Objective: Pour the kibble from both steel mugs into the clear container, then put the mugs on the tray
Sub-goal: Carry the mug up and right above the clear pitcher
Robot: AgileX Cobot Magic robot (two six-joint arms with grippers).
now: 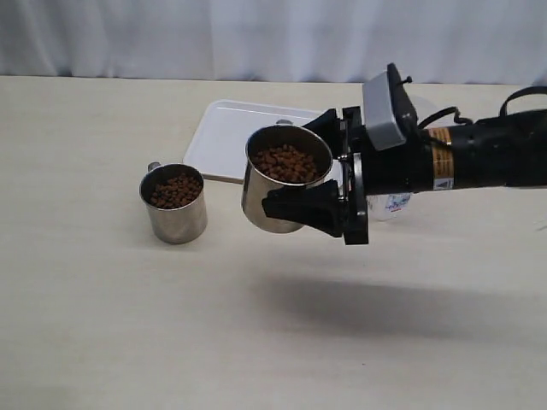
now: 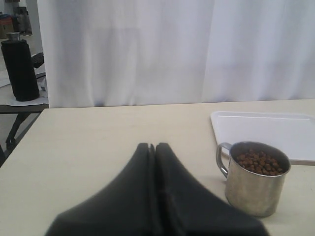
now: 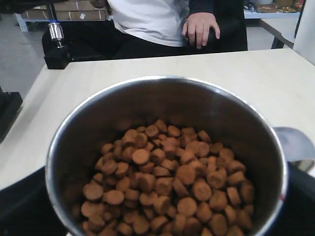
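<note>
Presently: right hand (image 1: 299, 168) clamps a short shiny stainless-steel mug (image 1: 255, 192) across its wall, fingers spread wide around it. The mug is lifted clear of the desk (image 1: 128, 325) and tipped slightly. It is well filled with small round dark-brown kibble pellets (image 3: 167, 187). Left hand (image 2: 151, 145): black fingers pressed together, nothing between them.

Surroundings. Second identical steel mug (image 1: 173, 205), also holding kibble, stands upright on the desk left of the lifted one, near the front corner of the flat white rectangular plastic tray (image 1: 231, 132). Tall translucent plastic tumbler (image 1: 391, 205) stands behind the right arm, which hides most of it. A blue-and-white label shows low on its side; what looks like its rim shows above the arm, not certain.

Surface and room. Desk is pale cream and matte, with the arm's shadow (image 1: 385, 307) across it. White curtain (image 2: 147, 49) closes the far side. Off the desk's end, a black cylinder with a metal cap (image 2: 18, 66) stands on a side table. The right wrist view shows a person in a white shirt (image 3: 147, 19) beyond the opposite edge.
</note>
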